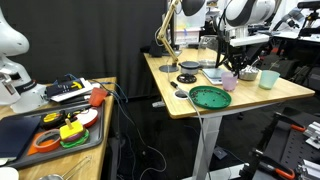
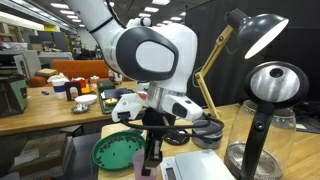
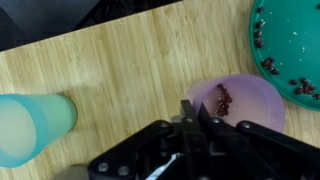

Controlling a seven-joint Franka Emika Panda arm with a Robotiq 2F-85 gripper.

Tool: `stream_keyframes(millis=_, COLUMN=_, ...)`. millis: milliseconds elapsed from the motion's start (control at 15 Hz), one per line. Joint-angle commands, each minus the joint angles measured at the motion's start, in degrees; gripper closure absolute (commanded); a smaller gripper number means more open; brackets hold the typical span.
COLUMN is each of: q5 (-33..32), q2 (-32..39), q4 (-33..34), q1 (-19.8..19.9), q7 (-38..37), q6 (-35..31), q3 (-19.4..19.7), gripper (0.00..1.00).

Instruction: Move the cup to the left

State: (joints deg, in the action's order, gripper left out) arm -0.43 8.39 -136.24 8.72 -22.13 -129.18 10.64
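Note:
The cup (image 3: 250, 100) is a small pale pink-lilac tumbler standing upright on the wooden table, with dark red bits inside. It also shows in both exterior views (image 1: 228, 81) (image 2: 138, 166). My gripper (image 3: 193, 112) reaches down from above, and its two fingers are pressed together on the cup's rim at the side away from the green plate (image 3: 295, 45). The gripper also shows in both exterior views (image 1: 231, 68) (image 2: 151, 158). The cup rests on the table next to the plate.
A pale mint-green cup (image 3: 30, 128) (image 1: 268, 78) stands beside the pink cup, opposite the plate (image 1: 210, 96). A scale, a black stove-like disc (image 1: 187, 78) and a desk lamp (image 2: 262, 30) stand at the back. A glass carafe (image 2: 262, 145) is near the table edge.

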Motion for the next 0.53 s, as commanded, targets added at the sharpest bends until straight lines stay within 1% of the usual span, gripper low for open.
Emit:
stream_keyframes(millis=0, q5=0.0, q2=-2.4, q4=-1.7, q1=-0.7, q7=1.2, q6=0.6, q3=-0.3, gripper=0.99)
stream_keyframes(millis=467, q5=-1.0, q2=-6.6, q4=-4.0, q1=-2.3, q7=0.2, q6=-0.1, q3=-1.7, gripper=0.99)
